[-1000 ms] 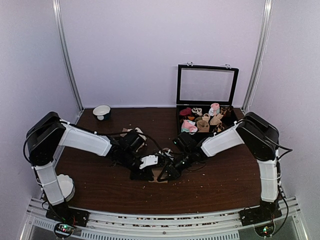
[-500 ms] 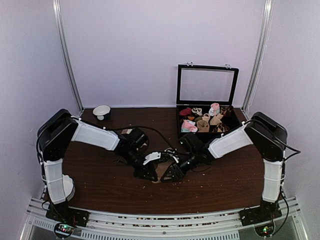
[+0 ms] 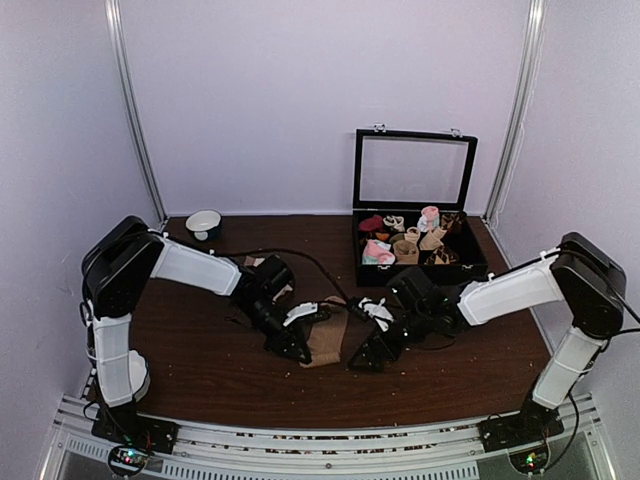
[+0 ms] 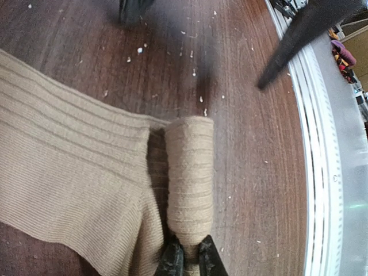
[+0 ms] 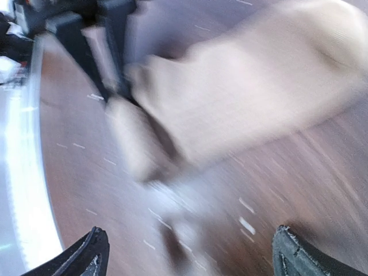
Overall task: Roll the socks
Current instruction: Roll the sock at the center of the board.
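The tan socks [image 3: 326, 342] lie on the brown table between the two arms. In the left wrist view the ribbed fabric lies flat [image 4: 69, 167], with one end wound into a tight roll [image 4: 190, 172]. My left gripper [image 4: 186, 263] is shut on the near end of that roll. It shows from above at the sock's left edge [image 3: 296, 346]. My right gripper [image 3: 370, 354] stands just right of the sock, apart from it. Its jaws are wide open [image 5: 192, 256] with only bare table between them. The blurred socks [image 5: 247, 86] lie ahead of it.
A black box [image 3: 420, 271] with its lid raised stands at the back right, holding several rolled socks. A white bowl [image 3: 204, 222] sits at the back left. Pale crumbs dot the table. The metal rail [image 4: 322, 172] of the front edge runs close to the roll.
My right gripper has let go, opened wide and drawn back to the right, off the sock. My left gripper has stayed shut on the rolled end and barely moved.
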Robot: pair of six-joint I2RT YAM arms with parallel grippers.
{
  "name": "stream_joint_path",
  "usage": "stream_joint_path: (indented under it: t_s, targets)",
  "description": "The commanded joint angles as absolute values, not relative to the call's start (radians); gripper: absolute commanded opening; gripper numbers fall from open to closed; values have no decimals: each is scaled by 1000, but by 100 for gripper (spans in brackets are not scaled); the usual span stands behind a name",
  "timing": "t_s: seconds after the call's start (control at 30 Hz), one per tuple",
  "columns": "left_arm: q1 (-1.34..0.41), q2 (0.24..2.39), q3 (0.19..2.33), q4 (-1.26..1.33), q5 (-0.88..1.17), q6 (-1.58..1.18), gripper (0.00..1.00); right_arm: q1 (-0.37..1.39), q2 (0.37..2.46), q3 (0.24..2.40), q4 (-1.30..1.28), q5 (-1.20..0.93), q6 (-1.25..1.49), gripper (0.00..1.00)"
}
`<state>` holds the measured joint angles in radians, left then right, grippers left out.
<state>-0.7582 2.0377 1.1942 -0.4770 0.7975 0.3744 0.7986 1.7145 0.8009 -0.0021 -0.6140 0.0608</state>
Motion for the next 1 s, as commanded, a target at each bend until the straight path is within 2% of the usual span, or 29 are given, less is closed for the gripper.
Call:
stream_joint_path:
  t_s: [0.0,0.1,0.23,0.4,0.5,0.6,0.73,0.8,0.87,0.9,0.93,0.97]
  targets:
    - [-746,2104,1210,-661,757,352,0,816,1549,676,-73,-212,34,100]
    - [-746,2104,1228,-697,757,340,0,861,1309,550,96,41,37,100]
    - [-745,2117,1268,-756,757,315,0,860,1142,439,331,69,108,100]
    - [-727,2173,1328,-837,854,283,0,852,1202,321,628,-2,274,100]
    - [-696,2215,1338,-849,940,265,0,851,1298,420,529,-68,346,100]
    - [-684,2238,1345,-857,897,276,0,852,1387,526,467,-98,356,100]
    - [-684,2225,1335,-844,877,269,0,844,1290,516,464,55,308,100]
    - [-684,2221,1335,-836,864,266,0,820,1210,385,697,-40,353,100]
    - [-684,2224,1339,-835,859,265,0,801,1192,277,928,-27,516,100]
    - [-684,2226,1341,-835,858,265,0,791,1206,282,916,-7,580,100]
    - [-684,2227,1344,-835,858,264,0,787,1225,339,815,-77,578,100]
    - [-685,2229,1347,-835,859,262,0,802,1245,415,688,-119,450,100]
